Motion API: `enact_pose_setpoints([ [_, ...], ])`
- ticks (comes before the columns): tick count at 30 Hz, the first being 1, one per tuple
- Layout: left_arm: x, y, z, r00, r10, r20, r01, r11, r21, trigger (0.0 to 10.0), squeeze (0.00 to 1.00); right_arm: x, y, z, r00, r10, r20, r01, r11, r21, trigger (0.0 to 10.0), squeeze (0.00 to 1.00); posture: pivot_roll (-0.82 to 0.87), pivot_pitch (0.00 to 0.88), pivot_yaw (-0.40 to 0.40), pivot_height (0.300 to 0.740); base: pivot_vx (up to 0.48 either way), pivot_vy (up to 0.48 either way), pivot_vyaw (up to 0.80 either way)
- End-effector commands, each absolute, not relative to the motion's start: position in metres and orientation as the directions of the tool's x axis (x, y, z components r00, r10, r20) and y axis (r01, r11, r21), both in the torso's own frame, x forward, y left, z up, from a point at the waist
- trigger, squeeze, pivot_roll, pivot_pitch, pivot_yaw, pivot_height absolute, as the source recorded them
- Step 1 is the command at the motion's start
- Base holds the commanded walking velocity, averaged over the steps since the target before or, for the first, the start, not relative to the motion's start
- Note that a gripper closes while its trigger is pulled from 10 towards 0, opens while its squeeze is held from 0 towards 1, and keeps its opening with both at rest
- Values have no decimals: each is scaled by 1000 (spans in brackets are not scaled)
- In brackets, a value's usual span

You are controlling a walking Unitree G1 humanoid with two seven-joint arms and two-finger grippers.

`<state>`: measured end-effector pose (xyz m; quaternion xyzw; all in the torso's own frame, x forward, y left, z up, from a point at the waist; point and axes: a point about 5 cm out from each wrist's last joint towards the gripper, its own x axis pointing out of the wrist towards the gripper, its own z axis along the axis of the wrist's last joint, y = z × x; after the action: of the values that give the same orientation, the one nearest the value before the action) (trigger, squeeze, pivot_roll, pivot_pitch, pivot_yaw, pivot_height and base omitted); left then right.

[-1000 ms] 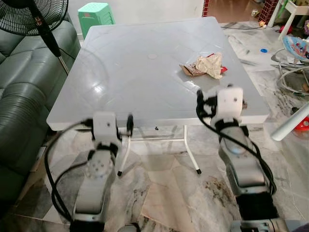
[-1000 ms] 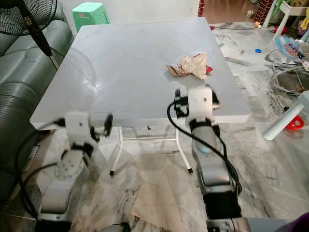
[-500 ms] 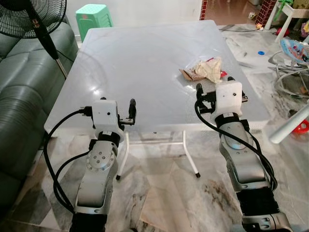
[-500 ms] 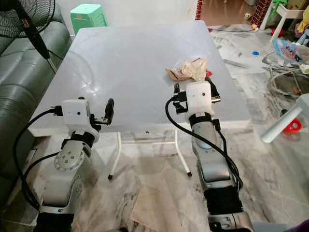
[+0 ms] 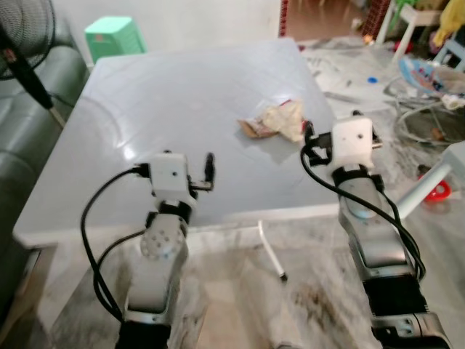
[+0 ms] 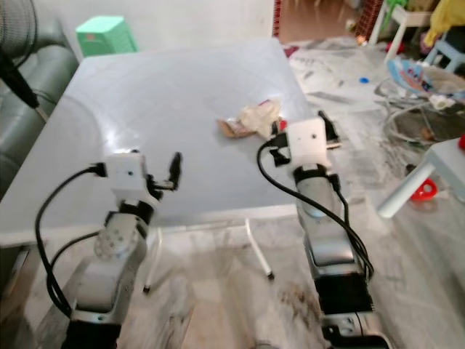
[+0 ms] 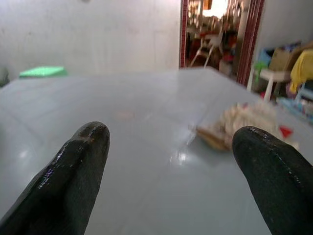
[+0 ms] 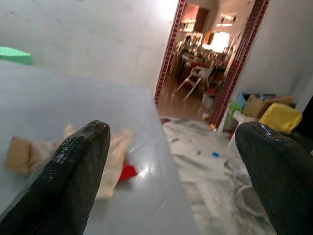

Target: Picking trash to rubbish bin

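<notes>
A crumpled beige wrapper with a brown card scrap and a red bit, the trash (image 5: 278, 120), lies on the right half of the pale grey table (image 5: 167, 94). My right gripper (image 8: 176, 142) hovers over the table just right of the trash (image 8: 115, 152), fingers wide apart and empty. My left gripper (image 7: 171, 142) is held above the table's near middle, also open and empty, with the trash (image 7: 244, 120) ahead of it and to its right.
A dark green sofa (image 5: 29, 87) and a standing fan (image 5: 18, 33) are at the left. A green stool (image 5: 115, 36) stands behind the table. Toys, cables and a white tube (image 5: 425, 193) clutter the marble floor at the right.
The camera has moved nearer and turned, so the table looks closer. Both arms have come forward over the table's near edge, and the right gripper is now beside the trash.
</notes>
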<state>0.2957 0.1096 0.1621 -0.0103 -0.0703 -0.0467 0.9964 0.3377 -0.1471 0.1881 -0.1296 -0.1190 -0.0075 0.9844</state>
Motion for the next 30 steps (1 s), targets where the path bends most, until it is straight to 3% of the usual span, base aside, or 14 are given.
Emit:
enact_pose_setpoints([
  [1, 294, 119, 159, 990, -57, 133, 58, 998, -4, 10000, 0, 338, -136, 190, 969, 39, 245, 23, 970, -243, 10000, 0, 35, 85, -3, 740, 0, 0, 0],
  [12, 295, 122, 159, 990, -40, 132, 41, 999, -1, 10000, 0, 338, -135, 188, 970, 47, 240, 13, 971, -240, 10000, 0, 36, 87, -2, 740, 0, 0, 0],
  [30, 297, 126, 157, 993, -8, 119, 10, 1000, -16, 10000, 0, 340, -134, 190, 969, 59, 242, 1, 971, -241, 10000, 0, 35, 78, -5, 740, 0, -318, 0],
])
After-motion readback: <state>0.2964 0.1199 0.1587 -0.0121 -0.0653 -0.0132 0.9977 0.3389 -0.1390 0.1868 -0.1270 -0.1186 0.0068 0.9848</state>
